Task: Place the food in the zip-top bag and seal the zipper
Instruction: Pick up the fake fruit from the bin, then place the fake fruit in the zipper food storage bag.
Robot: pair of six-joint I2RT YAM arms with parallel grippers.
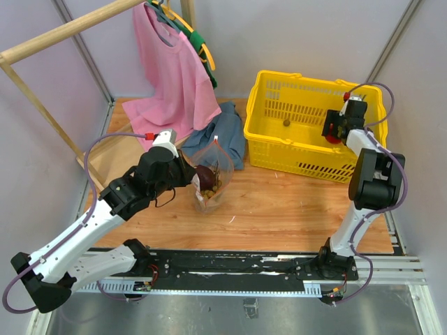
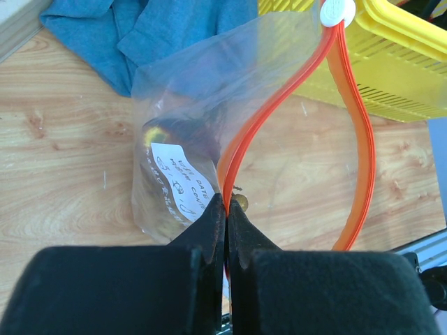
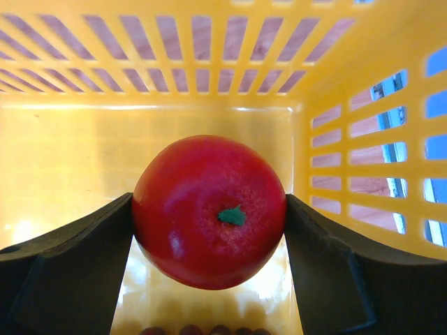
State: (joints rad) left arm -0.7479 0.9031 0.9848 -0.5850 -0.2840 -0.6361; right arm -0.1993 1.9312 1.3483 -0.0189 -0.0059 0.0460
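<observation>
Top external view: a pink shirt [image 1: 171,70] hangs from a wooden rail [image 1: 63,35] at the back left. A crumpled blue cloth [image 1: 225,136] lies on the table [image 1: 293,209] just behind the zip-top bag [image 1: 209,178], between it and the yellow basket [image 1: 293,164]. The bag stands upright near the table's middle, with a dark purple round item [image 1: 204,174] and something tan-yellow inside. In the left wrist view, the left gripper [image 2: 225,209] is pinched closed on the zipper [image 2: 360,139], whose two orange strips bow apart above the fingers, leaving the mouth open. A white label [image 2: 178,178] faces the camera. The right gripper [image 1: 334,136] is down inside the basket, walled in by its slatted sides, its fingers [image 3: 63,265] clamped against both sides of the red fruit [image 3: 209,209].
</observation>
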